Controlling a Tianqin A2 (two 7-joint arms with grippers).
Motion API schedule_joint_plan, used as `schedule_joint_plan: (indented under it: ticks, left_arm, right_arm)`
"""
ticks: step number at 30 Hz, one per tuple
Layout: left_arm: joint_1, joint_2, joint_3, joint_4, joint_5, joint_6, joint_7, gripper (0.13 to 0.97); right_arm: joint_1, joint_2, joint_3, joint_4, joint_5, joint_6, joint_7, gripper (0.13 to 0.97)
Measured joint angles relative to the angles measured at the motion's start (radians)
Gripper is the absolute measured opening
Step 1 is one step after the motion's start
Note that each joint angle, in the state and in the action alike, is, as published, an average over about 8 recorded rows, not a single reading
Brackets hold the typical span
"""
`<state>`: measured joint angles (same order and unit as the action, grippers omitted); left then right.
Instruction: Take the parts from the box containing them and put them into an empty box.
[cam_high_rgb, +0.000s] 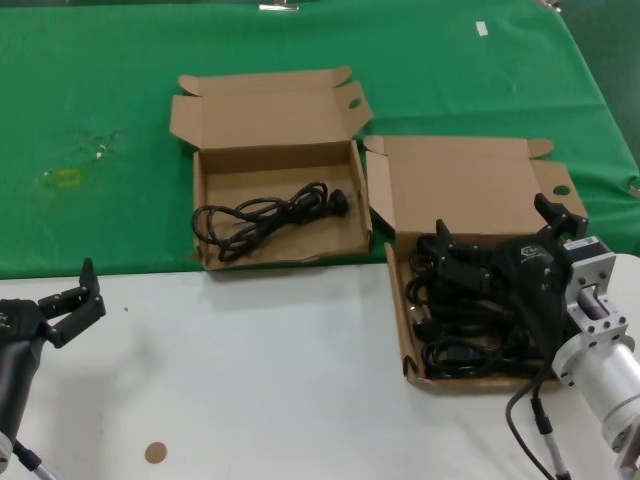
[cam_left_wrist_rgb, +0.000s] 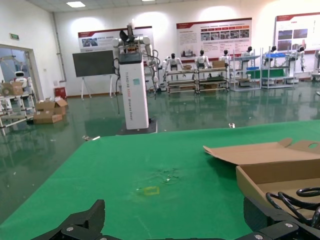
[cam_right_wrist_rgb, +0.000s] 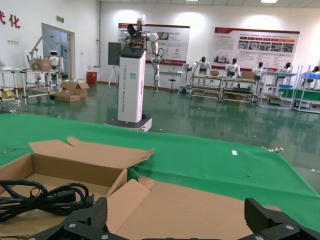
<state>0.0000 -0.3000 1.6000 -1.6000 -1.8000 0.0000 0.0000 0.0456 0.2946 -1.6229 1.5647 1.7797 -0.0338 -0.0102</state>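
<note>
Two cardboard boxes lay open: the left box (cam_high_rgb: 280, 215) held one black cable (cam_high_rgb: 270, 215), the right box (cam_high_rgb: 470, 290) a pile of cables (cam_high_rgb: 465, 330). My right claw (cam_high_rgb: 497, 240) hung wide open, empty, above that pile; my left claw (cam_high_rgb: 70, 300) waited open over the white table (cam_high_rgb: 250, 380).

I am working in a robotics lab or demonstration hall, a large open room with a glossy green floor (cam_left_wrist_rgb: 60, 145) and white walls. Beyond my end effectors, past the green cloth (cam_left_wrist_rgb: 150, 165) covering the far part of my table (cam_high_rgb: 280, 370), a white pillar-shaped robot (cam_left_wrist_rgb: 134, 75) stands on the floor. Farther back, several white humanoid robots (cam_right_wrist_rgb: 202, 67) stand in a row beside metal racks (cam_right_wrist_rgb: 215, 90). Large printed display boards (cam_right_wrist_rgb: 255, 47) hang on the back wall, and cardboard cartons (cam_right_wrist_rgb: 70, 90) are piled near a doorway.
</note>
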Motion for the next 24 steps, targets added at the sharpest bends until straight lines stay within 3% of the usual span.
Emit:
schedule_joint_plan:
  ticks: [24]
  left_arm:
    - [0.000, 0.000, 0.000, 0.000, 0.000, 0.000, 0.000, 0.966]
  right_arm:
    - [0.000, 0.000, 0.000, 0.000, 0.000, 0.000, 0.000, 0.966]
